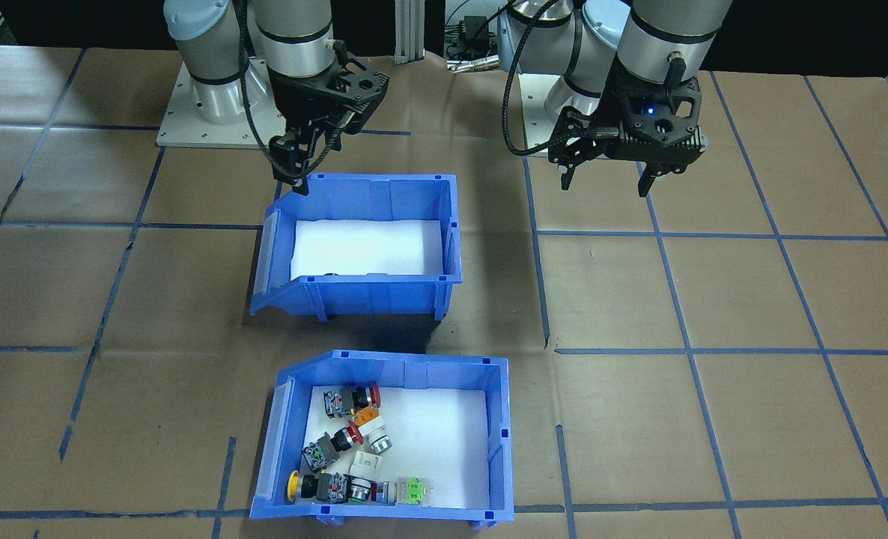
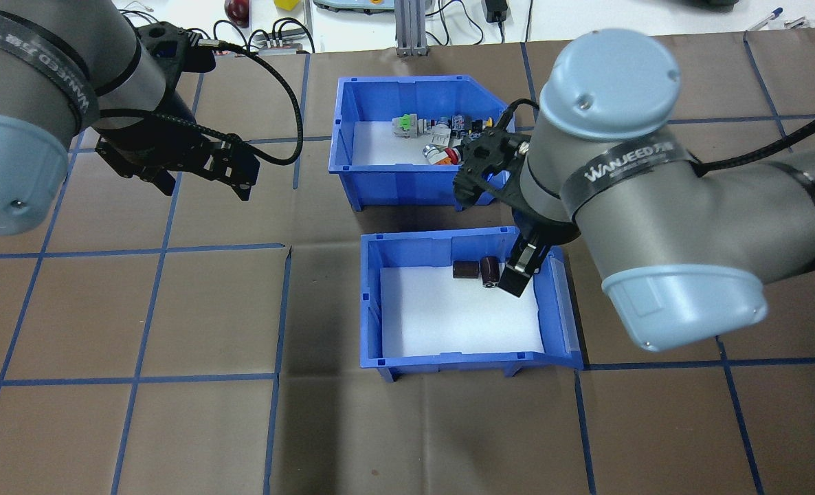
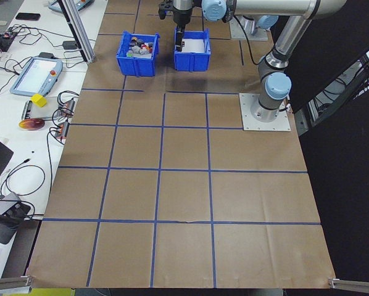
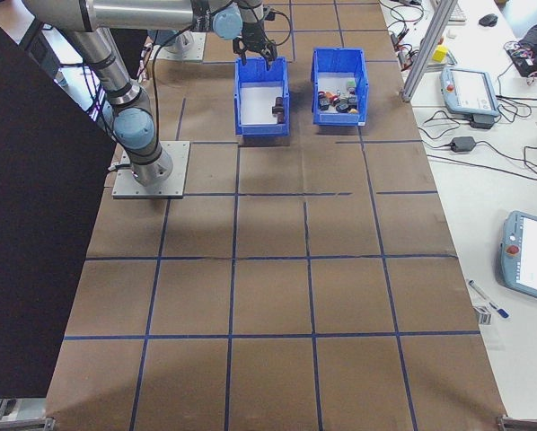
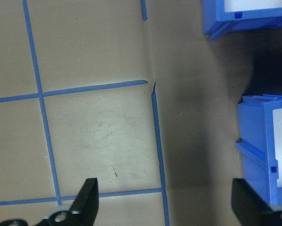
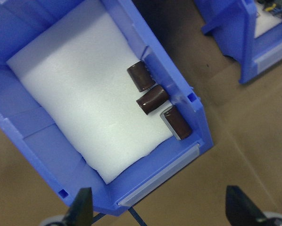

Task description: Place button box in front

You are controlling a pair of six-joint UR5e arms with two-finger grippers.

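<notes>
- The right end effector (image 2: 517, 265) is hanging with its fingers apart and nothing in them.
- It is sitting just above the slanted front end of the bin with brown cylinders (image 2: 449, 347).
- Three brown cylinders (image 6: 155, 101) are lying on the white foam right under it, near that slanted end.
- That bin is the wrong one, I think, because it is not holding any buttons.
- The button box (image 1: 414, 374) is sitting just past that bin, farther from the robot, and the two bins are not touching.
- The colored buttons (image 1: 343, 449) are piling up at its slanted end, near where this end effector is hanging.
- To do this step well, the right end effector should go up and over to the button box.
- It should pinch a blue side wall, not the buttons.
- The buttons are loose, so the box needs lifting slowly and flat.
- It should also miss the other bin on the way.
- The left end effector (image 1: 605, 180) is hanging far off to the side, fingers apart, over bare table (image 5: 98, 136).
</notes>
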